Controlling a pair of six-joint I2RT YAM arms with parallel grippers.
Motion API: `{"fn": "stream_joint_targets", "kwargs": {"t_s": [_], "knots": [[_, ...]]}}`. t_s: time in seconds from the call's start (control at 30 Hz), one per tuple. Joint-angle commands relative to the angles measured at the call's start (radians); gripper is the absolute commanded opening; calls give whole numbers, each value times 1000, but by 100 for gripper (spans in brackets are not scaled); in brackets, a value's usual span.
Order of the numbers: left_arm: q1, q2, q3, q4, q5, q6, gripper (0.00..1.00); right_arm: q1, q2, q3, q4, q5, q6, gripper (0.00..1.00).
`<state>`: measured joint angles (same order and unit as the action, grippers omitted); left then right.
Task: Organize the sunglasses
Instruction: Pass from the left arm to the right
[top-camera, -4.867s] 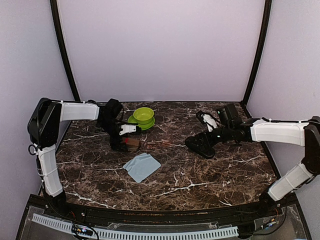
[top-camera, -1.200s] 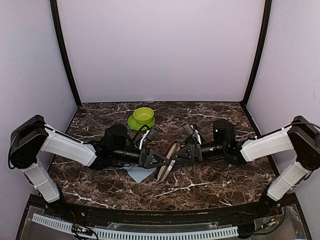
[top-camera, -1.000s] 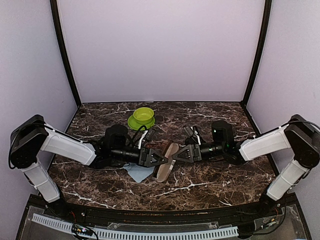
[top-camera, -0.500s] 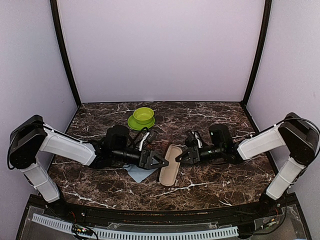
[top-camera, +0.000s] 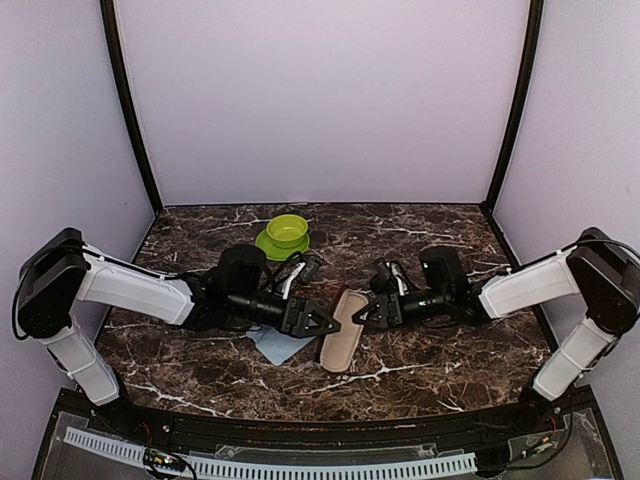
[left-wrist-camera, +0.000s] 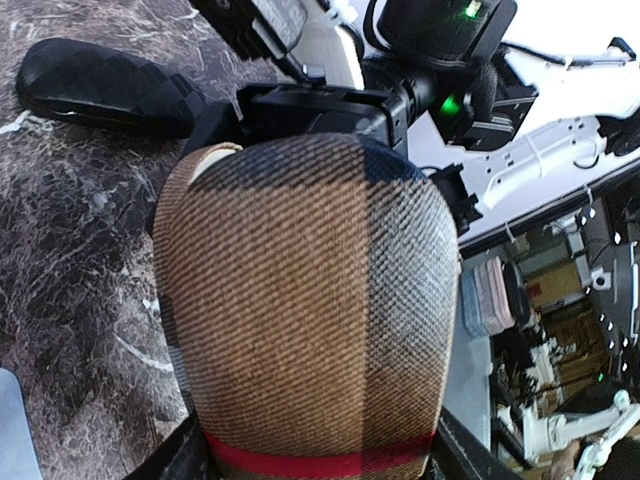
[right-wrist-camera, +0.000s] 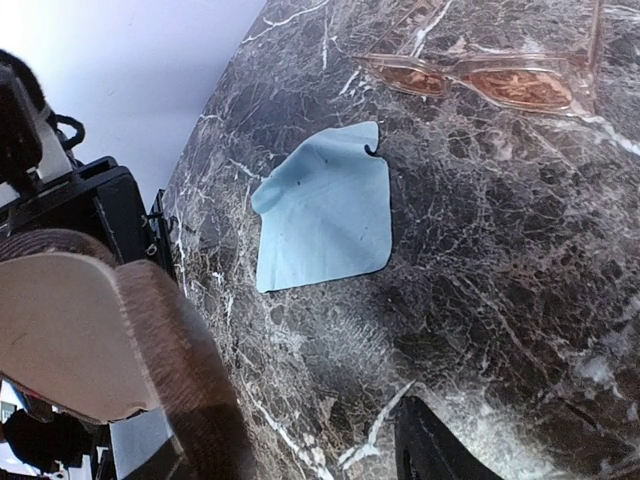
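My left gripper (top-camera: 320, 322) was clamped on the case (top-camera: 342, 334). My right gripper (top-camera: 366, 313) sat at its far edge; I couldn't tell whether it gripped. The sunglasses (right-wrist-camera: 480, 80) lay past the cloth (right-wrist-camera: 325, 210), ahead of my right gripper.

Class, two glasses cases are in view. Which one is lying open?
The brown-and-beige striped case: its plain beige inside faces up. The black bumpy case lies shut on the marble table.
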<state>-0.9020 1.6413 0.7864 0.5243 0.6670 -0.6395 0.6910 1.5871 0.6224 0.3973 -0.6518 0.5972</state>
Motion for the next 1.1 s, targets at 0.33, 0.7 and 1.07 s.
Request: {"fn": "stream_joint_targets", "kwargs": {"t_s": [0.33, 0.7, 1.07], "knots": [[-21, 45, 305, -550, 108, 304, 0, -11, -179, 18, -250, 21, -268, 69], [-21, 99, 354, -601, 192, 349, 0, -13, -164, 22, -205, -94, -270, 42], [-20, 113, 352, -558, 241, 334, 0, -13, -125, 4, -145, -161, -249, 29]]}}
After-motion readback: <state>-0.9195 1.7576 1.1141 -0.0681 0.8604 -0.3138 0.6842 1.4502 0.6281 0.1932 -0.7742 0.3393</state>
